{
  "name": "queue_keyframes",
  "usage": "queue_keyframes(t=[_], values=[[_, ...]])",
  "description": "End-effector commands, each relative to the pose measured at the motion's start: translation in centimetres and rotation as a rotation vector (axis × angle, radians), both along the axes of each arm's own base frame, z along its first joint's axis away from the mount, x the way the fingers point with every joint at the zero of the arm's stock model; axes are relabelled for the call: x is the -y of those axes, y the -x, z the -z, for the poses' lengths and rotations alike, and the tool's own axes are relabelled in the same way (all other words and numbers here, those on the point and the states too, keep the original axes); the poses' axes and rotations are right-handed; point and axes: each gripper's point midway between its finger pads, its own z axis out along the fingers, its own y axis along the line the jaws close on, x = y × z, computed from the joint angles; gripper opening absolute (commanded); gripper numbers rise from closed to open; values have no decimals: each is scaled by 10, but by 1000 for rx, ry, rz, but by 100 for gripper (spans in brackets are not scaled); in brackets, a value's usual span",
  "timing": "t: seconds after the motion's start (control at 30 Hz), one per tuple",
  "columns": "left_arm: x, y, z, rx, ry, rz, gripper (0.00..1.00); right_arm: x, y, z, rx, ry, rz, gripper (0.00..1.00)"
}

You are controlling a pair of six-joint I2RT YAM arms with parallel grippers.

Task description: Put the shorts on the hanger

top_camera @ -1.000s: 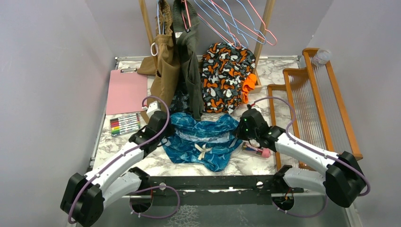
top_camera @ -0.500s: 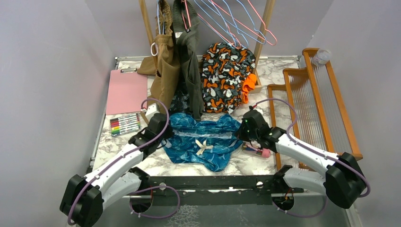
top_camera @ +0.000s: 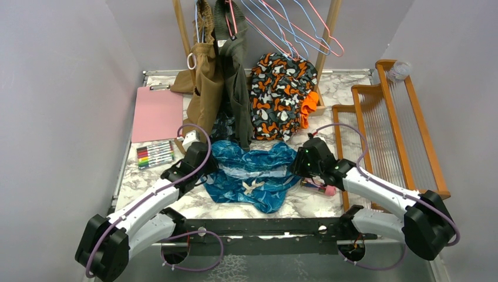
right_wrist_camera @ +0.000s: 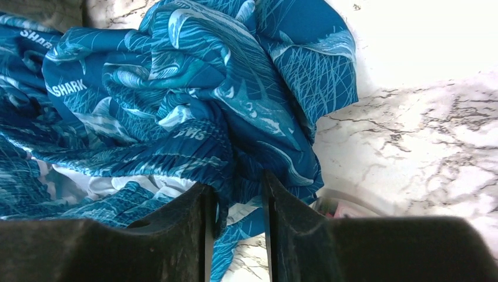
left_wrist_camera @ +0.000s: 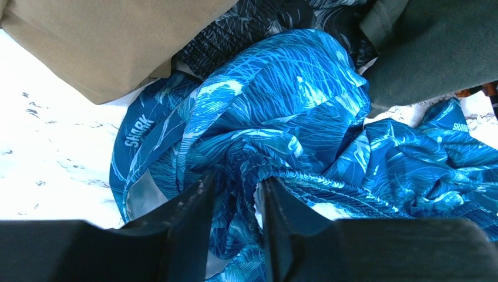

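Observation:
The teal-blue shorts (top_camera: pixel 252 173) lie crumpled on the marble table between my two arms, cream drawstring facing up. My left gripper (top_camera: pixel 205 169) is at their left edge. In the left wrist view its fingers (left_wrist_camera: pixel 238 182) stand parted, with the gathered waistband of the shorts (left_wrist_camera: pixel 282 106) bunched loosely between them. My right gripper (top_camera: pixel 295 168) is at the right edge, and it too is open (right_wrist_camera: pixel 238 191) around a fold of the shorts (right_wrist_camera: pixel 194 88), with marble showing in the gap. Light-blue wire hangers (top_camera: pixel 276 26) hang on the rail at the back among pink ones.
Tan (top_camera: pixel 205 88) and olive (top_camera: pixel 235 76) garments hang from the rail above the shorts. An orange blotch-patterned garment (top_camera: pixel 282 94) sits behind them. A pink clipboard (top_camera: pixel 157 113) and markers (top_camera: pixel 155 154) lie at the left, a wooden frame (top_camera: pixel 387 129) at the right, and a pink tube (top_camera: pixel 320 188) by my right gripper.
Both grippers, shut on the shorts' edges before, have parted their jaws. The shorts keep about the same spread and the drawstring is in about the same place.

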Motion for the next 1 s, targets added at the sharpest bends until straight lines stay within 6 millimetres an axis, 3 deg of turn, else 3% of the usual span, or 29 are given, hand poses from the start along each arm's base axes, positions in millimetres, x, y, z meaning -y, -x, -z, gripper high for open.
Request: queue_keyframes(t=[0.0, 0.33, 0.73, 0.83, 0.9, 0.97], values=[[4, -2, -13, 30, 31, 15, 40, 4, 5, -3, 3, 9, -20, 39], [6, 2, -24, 30, 44, 30, 67, 3, 9, -17, 21, -17, -38, 48], [4, 7, -48, 62, 59, 45, 82, -7, 15, -37, 42, -80, -93, 55], [3, 7, -56, 71, 58, 41, 88, -11, 14, -49, 62, -100, -113, 59], [1, 7, -61, 80, 55, 35, 99, -13, 14, -57, 74, -114, -125, 60], [-1, 5, -67, 92, 51, 27, 99, -16, 14, -63, 83, -126, -135, 62]])
